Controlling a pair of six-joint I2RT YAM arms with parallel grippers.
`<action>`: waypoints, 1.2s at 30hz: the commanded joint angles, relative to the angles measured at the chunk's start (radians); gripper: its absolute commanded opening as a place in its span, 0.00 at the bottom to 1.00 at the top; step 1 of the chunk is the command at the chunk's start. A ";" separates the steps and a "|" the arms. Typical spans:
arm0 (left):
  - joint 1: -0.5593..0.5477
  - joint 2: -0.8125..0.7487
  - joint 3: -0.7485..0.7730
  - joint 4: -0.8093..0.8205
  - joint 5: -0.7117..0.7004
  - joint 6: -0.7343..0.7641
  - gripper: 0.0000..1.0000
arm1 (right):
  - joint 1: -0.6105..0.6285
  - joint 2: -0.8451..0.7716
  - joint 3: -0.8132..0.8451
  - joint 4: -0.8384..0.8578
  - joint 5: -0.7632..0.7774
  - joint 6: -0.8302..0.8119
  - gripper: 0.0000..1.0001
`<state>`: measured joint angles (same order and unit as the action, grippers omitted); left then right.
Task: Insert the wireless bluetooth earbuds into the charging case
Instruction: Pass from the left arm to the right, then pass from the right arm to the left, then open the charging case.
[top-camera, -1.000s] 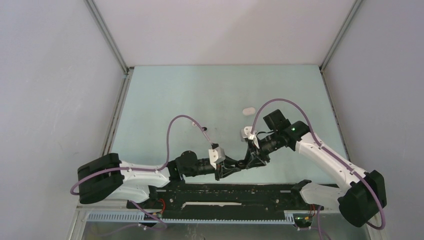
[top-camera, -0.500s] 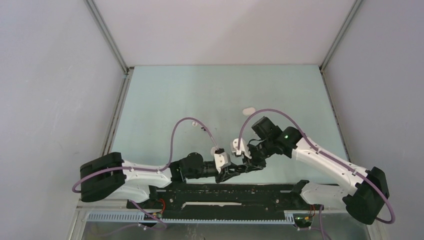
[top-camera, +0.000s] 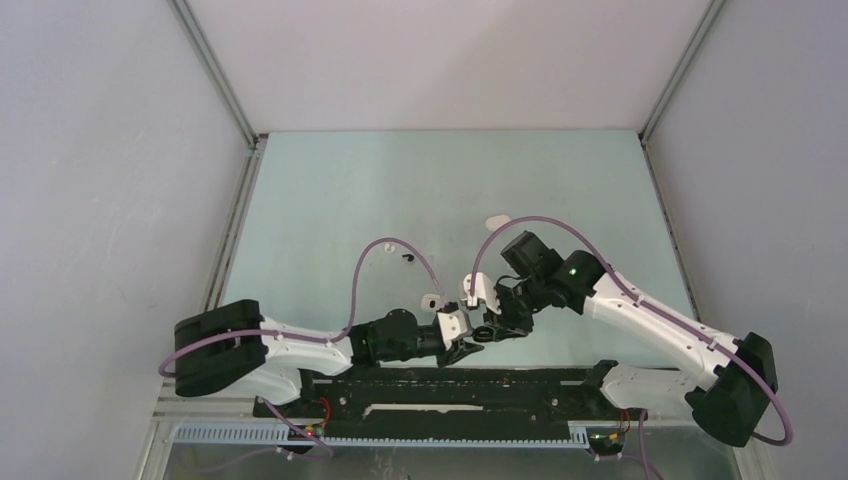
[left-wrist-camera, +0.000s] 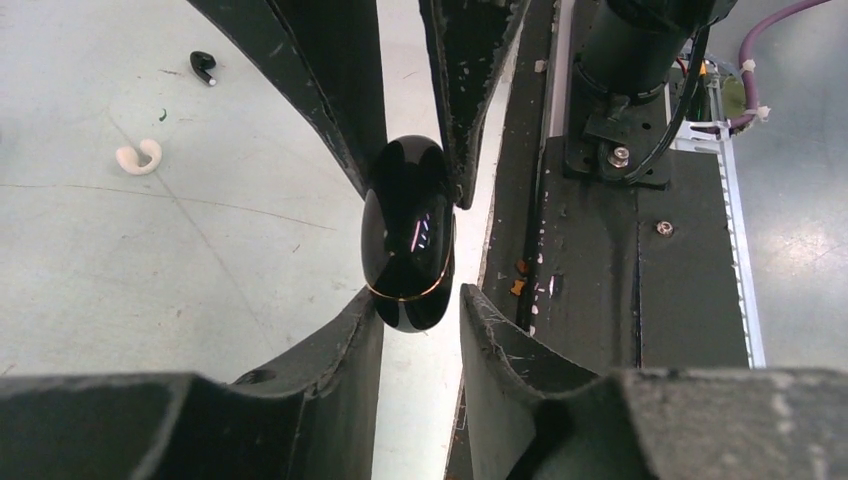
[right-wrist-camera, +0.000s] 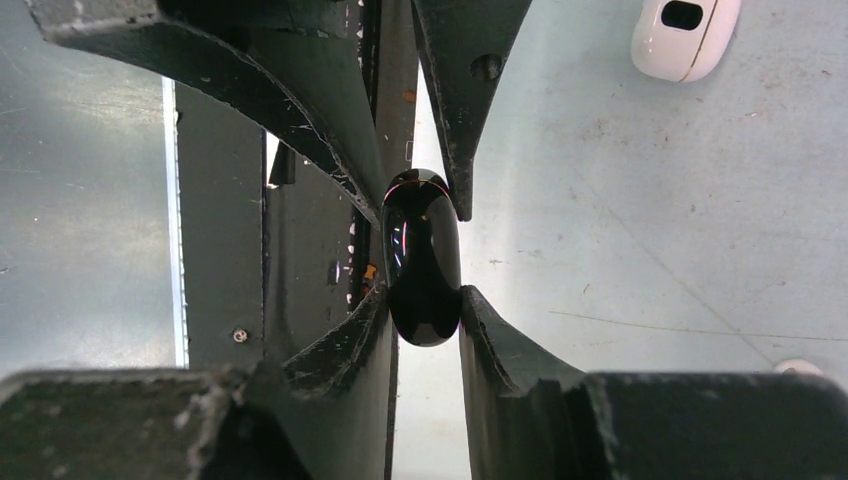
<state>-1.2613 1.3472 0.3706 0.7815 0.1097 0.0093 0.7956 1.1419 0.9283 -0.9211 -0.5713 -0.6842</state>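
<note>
Now drawn closer together, left jaws close in on and right jaws clench the black charging case, probably to open it.

R hand clamped on black case, L hand still open around it, arms angled inward

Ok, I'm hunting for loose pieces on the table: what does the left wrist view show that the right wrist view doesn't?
Only the left wrist view shows a black earbud and a white earbud lying loose. Only the right wrist view shows a white case. Both show the black charging case held by the right gripper, with the left gripper's open fingers around it.
</note>
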 joint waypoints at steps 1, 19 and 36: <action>-0.010 0.006 0.007 0.088 -0.032 0.008 0.38 | -0.007 0.004 0.043 -0.010 -0.032 0.020 0.04; -0.010 0.044 -0.018 0.174 -0.019 -0.003 0.06 | -0.020 0.006 0.044 0.000 -0.040 0.031 0.09; -0.010 0.061 -0.109 0.376 0.025 0.024 0.00 | -0.262 0.059 0.134 -0.009 -0.337 0.083 0.37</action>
<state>-1.2652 1.4067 0.2745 1.0908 0.1040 0.0090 0.5735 1.1816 0.9947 -0.9463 -0.7876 -0.6125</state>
